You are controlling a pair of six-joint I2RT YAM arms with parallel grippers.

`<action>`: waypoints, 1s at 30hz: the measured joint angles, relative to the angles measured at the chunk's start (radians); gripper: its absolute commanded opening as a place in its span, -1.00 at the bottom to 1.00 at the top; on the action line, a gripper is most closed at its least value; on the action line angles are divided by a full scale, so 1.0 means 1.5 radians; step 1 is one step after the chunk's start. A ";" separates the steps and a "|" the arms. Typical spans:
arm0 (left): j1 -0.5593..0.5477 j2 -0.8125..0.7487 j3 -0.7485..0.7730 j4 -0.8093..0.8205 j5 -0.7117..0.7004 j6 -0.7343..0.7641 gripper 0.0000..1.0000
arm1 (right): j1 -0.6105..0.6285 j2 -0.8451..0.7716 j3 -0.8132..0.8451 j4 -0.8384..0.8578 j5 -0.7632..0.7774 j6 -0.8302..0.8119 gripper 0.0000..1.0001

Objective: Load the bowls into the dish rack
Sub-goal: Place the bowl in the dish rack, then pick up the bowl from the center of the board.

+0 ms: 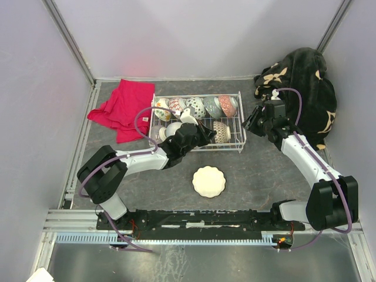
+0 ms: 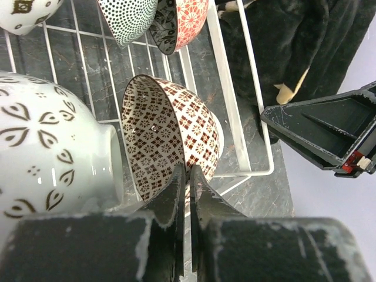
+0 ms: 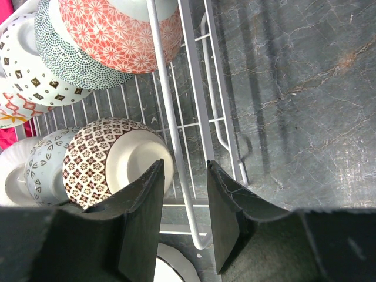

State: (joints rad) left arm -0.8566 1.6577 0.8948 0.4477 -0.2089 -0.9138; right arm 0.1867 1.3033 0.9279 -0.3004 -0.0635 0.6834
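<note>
Glossy patterned bowls (image 1: 197,107) sit in the white wire dish rack (image 1: 241,126), upper centre of the top view.
Left end effector (image 2: 187,176) is pinched shut at the brown lattice bowl (image 2: 176,138) rim; right end effector (image 3: 184,165) is parted and empty over the rack's right-hand wires.

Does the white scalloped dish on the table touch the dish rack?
Apart. The top view shows bare table between the white scalloped dish and the dish rack's near edge.
</note>
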 measured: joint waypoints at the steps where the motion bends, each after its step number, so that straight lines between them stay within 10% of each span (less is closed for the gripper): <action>1: 0.000 -0.004 0.000 -0.007 -0.002 0.001 -0.92 | 0.000 0.000 0.000 0.000 -0.001 0.000 -0.14; 30: -0.041 -0.158 -0.023 -0.277 -0.113 0.073 -0.37 | 0.000 0.000 0.000 0.001 -0.006 0.000 -0.02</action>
State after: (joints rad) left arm -0.9188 1.4200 0.8600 0.0322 -0.3782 -0.8036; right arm 0.1867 1.3033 0.9279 -0.2993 -0.0719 0.6834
